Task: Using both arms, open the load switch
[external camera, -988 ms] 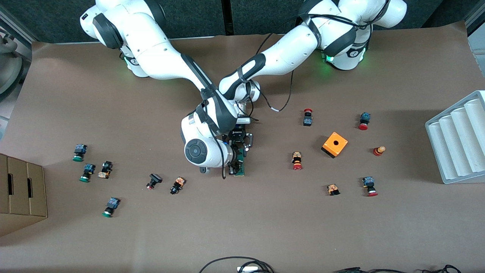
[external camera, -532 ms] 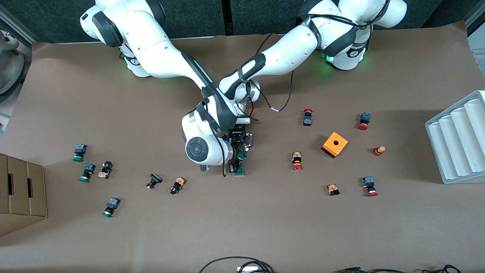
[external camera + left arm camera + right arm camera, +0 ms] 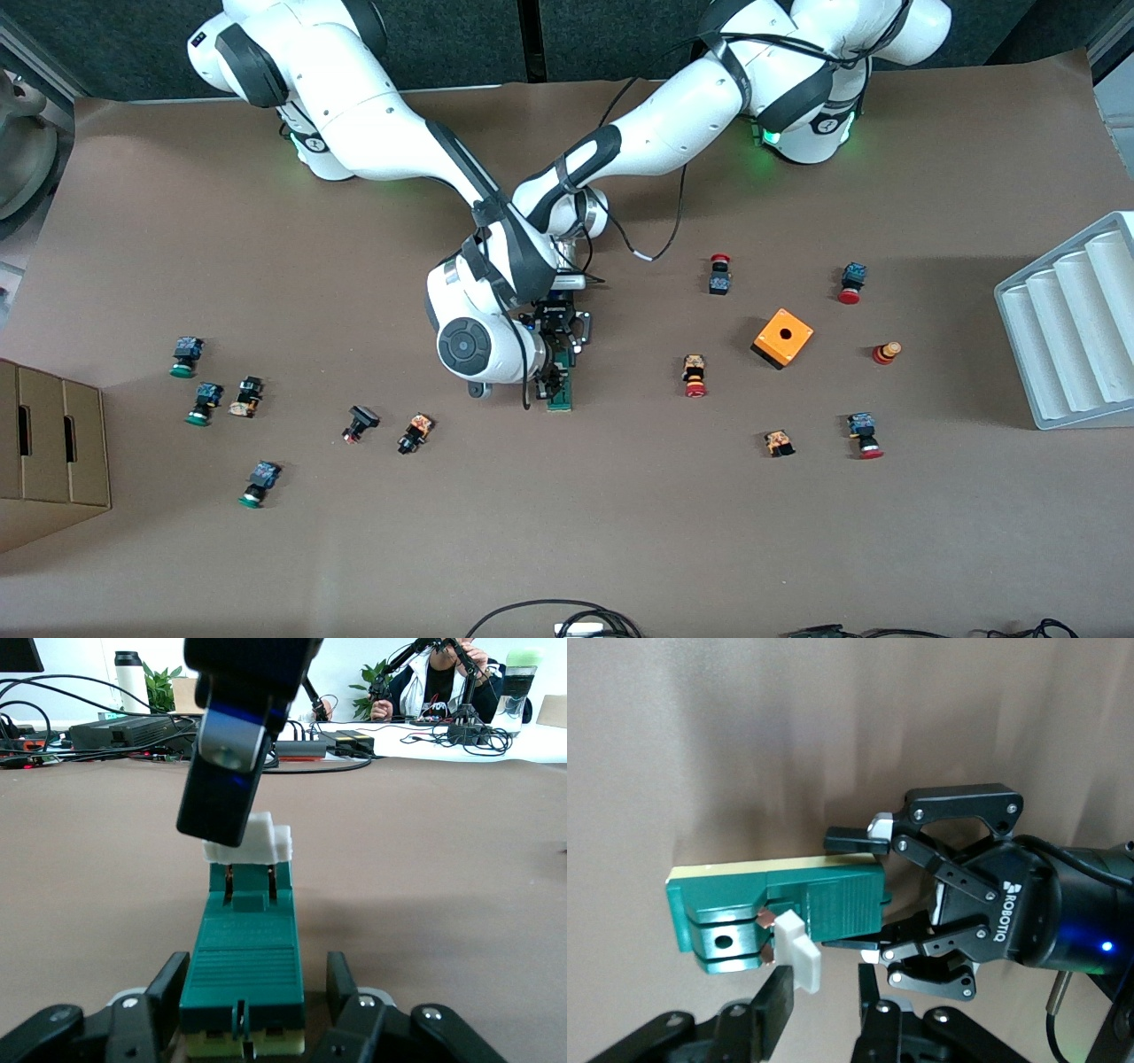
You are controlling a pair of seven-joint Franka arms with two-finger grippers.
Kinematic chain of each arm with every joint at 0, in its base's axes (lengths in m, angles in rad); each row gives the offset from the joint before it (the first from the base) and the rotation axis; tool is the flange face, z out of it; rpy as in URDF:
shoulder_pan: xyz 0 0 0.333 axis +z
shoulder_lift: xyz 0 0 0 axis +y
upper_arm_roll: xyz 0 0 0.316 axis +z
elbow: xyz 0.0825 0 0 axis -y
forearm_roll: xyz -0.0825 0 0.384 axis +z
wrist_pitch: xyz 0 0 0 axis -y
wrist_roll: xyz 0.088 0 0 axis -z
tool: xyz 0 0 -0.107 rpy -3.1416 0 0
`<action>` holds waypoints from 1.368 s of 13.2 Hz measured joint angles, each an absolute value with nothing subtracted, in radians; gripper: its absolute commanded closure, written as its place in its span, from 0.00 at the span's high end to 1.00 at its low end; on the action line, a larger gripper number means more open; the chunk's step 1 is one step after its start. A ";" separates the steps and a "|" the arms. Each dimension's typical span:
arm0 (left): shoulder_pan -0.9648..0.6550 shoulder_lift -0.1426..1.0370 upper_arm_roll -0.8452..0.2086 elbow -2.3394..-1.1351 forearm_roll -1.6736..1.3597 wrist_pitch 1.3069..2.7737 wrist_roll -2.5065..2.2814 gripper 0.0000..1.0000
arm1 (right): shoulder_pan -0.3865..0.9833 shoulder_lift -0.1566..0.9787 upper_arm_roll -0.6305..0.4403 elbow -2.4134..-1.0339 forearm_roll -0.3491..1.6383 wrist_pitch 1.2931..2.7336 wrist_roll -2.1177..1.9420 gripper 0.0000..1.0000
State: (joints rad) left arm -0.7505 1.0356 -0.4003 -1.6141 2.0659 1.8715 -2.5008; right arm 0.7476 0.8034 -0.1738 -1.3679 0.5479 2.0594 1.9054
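From the front, the right arm's [image 3: 390, 133] bulky wrist covers most of the load switch [image 3: 560, 388] — only its end nearer the camera shows, mid-table. The left arm [image 3: 673, 115] reaches in from its base beside it.

The left gripper [image 3: 251, 1005] is clamped on the sides of the green switch body at one end, fingers [image 3: 166, 988] pressed against it. The right gripper [image 3: 824, 992] is part open, one finger against the white piece [image 3: 799, 951] at the switch's other end, which sticks out from the green body.

Around them: a grey ridged tray [image 3: 1067, 328] and an orange cube [image 3: 783, 337] toward the left arm's end, a cardboard box [image 3: 49, 447] toward the right arm's end — and small push buttons [image 3: 695, 375] scattered well apart from the switch.
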 measured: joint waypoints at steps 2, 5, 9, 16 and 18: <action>-0.750 1.036 -0.400 -1.614 2.066 1.872 -2.501 0.70 | 0.751 0.803 -0.173 -1.373 0.538 2.059 1.905 0.39; -0.750 1.036 -0.400 -1.614 2.066 1.872 -2.501 0.70 | 0.759 0.803 -0.172 -1.385 0.531 2.062 1.905 0.39; -0.750 1.036 -0.400 -1.614 2.066 1.871 -2.501 0.70 | 0.762 0.803 -0.171 -1.394 0.527 2.070 1.905 0.39; -0.750 1.036 -0.400 -1.614 2.066 1.871 -2.501 0.70 | 0.771 0.803 -0.167 -1.428 0.512 2.115 1.901 0.39; -0.750 1.036 -0.400 -1.614 2.066 1.871 -2.501 0.70 | 0.773 0.803 -0.167 -1.432 0.510 2.122 1.901 0.39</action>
